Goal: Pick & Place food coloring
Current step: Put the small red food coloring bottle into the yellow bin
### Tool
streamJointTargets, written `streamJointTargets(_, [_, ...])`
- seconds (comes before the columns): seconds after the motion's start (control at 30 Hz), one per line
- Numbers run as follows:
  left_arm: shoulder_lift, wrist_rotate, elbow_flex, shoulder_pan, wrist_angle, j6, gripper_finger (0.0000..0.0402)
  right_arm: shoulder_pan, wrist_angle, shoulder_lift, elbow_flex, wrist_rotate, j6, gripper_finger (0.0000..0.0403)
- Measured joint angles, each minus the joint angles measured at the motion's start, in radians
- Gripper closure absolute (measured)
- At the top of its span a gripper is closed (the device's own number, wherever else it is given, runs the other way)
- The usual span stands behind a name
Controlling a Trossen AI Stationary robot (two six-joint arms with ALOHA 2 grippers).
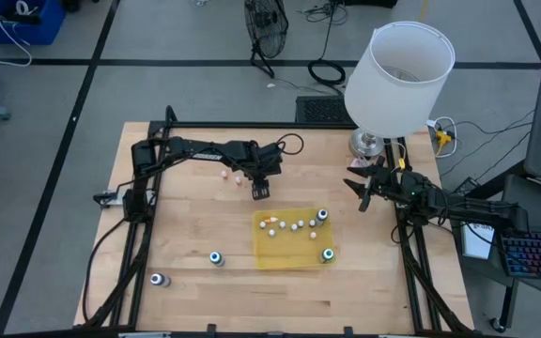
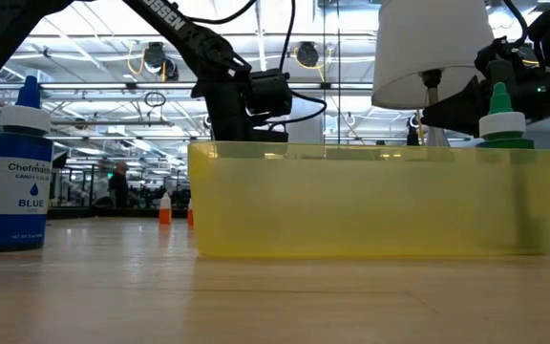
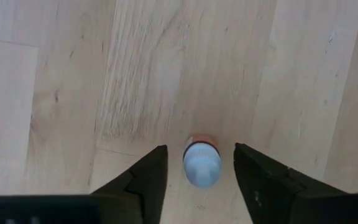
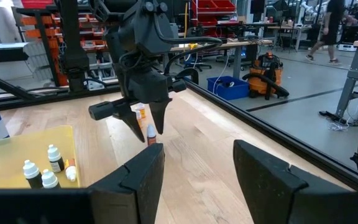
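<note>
The left end effector (image 1: 260, 192) points straight down over the tabletop (image 1: 186, 225), fingers spread open either side of a small orange bottle (image 3: 201, 162) standing between them, untouched. The yellow tray (image 1: 294, 261) of bottles lies just beyond its tips. The right end effector (image 1: 363, 194) hovers open past the tray's far side, below the lamp (image 1: 397, 70).
</note>
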Motion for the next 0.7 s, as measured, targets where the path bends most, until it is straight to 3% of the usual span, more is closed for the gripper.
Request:
streamJointTargets(0.57, [-0.001, 0.002, 0.001, 0.000, 0.000, 0.008, 0.0324, 0.000, 0.000, 0.000, 0.000, 0.000, 0.000, 0.0222])
streamJointTargets(0.7, [-0.004, -0.002, 0.001, -0.001, -0.001, 0.007, 0.0330, 0.000, 0.000, 0.000, 0.000, 0.000, 0.000, 0.0222])
